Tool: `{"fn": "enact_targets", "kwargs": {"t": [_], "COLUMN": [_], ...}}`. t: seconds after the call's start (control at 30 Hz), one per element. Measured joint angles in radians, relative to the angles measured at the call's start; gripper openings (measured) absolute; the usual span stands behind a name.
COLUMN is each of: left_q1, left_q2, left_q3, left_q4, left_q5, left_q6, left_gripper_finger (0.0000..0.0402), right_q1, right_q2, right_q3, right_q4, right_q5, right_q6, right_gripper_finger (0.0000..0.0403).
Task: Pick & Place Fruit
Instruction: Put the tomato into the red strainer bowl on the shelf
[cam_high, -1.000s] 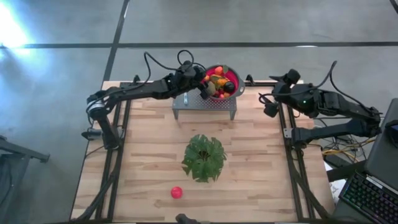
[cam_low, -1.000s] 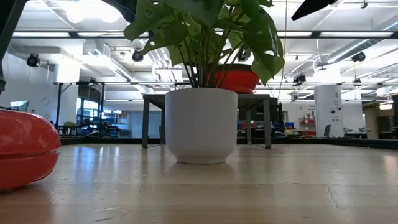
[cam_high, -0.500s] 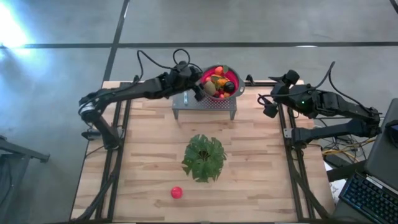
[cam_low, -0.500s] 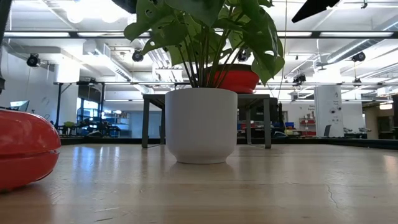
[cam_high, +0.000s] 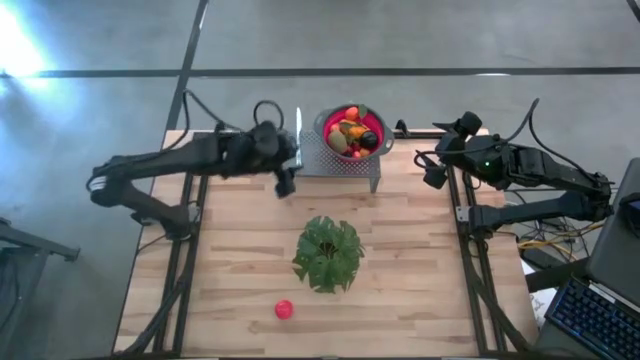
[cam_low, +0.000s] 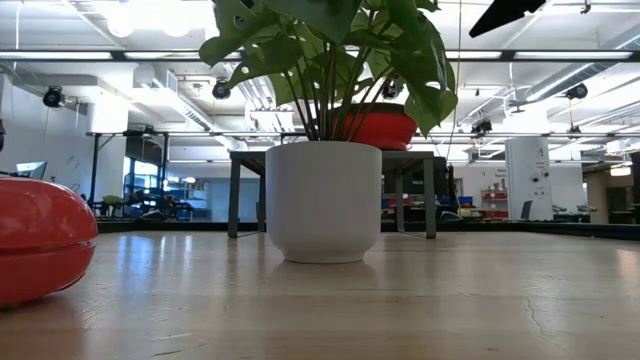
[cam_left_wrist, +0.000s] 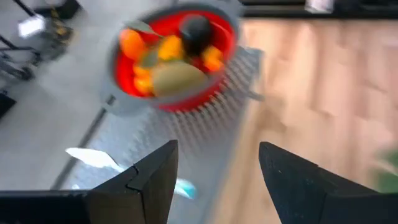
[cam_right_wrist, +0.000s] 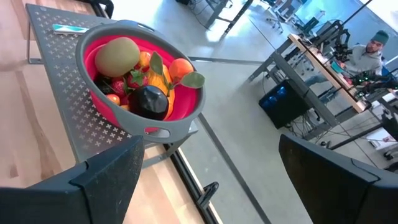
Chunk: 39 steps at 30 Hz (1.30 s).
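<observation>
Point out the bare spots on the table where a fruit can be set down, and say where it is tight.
Bare wood lies on both sides of the plant, and between the red fruit and the table's right edge. It is crowded at the far edge: the metal stand bears the colander of fruit, and the open left gripper hangs beside it.

potted plant (cam_high: 328, 254) blocking mid-table, open wood around red fruit (cam_high: 284, 309)

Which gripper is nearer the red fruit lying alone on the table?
The left. The left gripper hangs beside the metal stand, above the loose red fruit. The right gripper waits farther off at the table's right edge.
</observation>
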<state>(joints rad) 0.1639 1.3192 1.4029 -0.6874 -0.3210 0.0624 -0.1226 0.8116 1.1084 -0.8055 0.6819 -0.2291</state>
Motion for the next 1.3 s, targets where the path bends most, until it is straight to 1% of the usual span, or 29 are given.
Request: {"fn": "enact_targets", "kwargs": {"t": [0.1,0.17,0.3,0.43,0.53,0.67,0.77,0.83,0.97,1.17,1.23,1.3], "left_q1": [-0.109,-0.201,-0.403,-0.606,-0.734,-0.852,-0.892,-0.894,-0.868,-0.824,-0.823,-0.824], "left_q2": [-0.036,-0.047,-0.046,-0.028,0.000,0.071,0.142,0.185,0.255,0.316,0.334,0.349], "left_q3": [0.000,0.000,0.000,0.000,0.000,0.000,-0.001,-0.001,0.000,0.000,0.000,0.000], "left_q4": [-0.101,-0.163,-0.229,-0.234,-0.232,-0.229,-0.215,-0.199,-0.201,-0.203,-0.203,-0.202], "left_q5": [-0.046,-0.089,-0.177,-0.274,-0.338,-0.353,-0.348,-0.323,-0.179,0.024,0.059,0.063], "left_q6": [-0.081,-0.145,-0.290,-0.396,-0.467,-0.531,-0.571,-0.614,-0.692,-0.751,-0.753,-0.755], "left_gripper_finger": [0.0229,0.0229,0.0229,0.0229,0.0229,0.0229,0.0230,0.0230,0.0247,0.0301,0.0309,0.0311], "right_q1": [0.000,0.000,0.000,0.000,-0.001,-0.001,-0.001,-0.001,-0.001,-0.001,-0.001,-0.001], "right_q2": [0.000,0.000,0.000,0.000,0.000,0.000,0.000,0.000,0.000,0.000,0.000,0.000], "right_q3": [0.000,0.000,0.000,0.000,0.000,0.000,0.000,0.000,0.000,0.000,0.000,0.000], "right_q4": [0.001,0.002,0.002,0.004,0.004,0.006,0.017,0.024,0.029,0.028,0.028,0.027], "right_q5": [0.000,0.000,0.000,0.000,0.000,0.000,0.000,0.000,0.000,0.000,0.000,0.000], "right_q6": [0.000,0.001,0.010,0.017,0.020,0.021,0.031,0.036,0.043,0.072,0.072,0.072], "right_gripper_finger": [0.0368,0.0368,0.0368,0.0368,0.0368,0.0368,0.0368,0.0368,0.0368,0.0368,0.0368,0.0368]}}
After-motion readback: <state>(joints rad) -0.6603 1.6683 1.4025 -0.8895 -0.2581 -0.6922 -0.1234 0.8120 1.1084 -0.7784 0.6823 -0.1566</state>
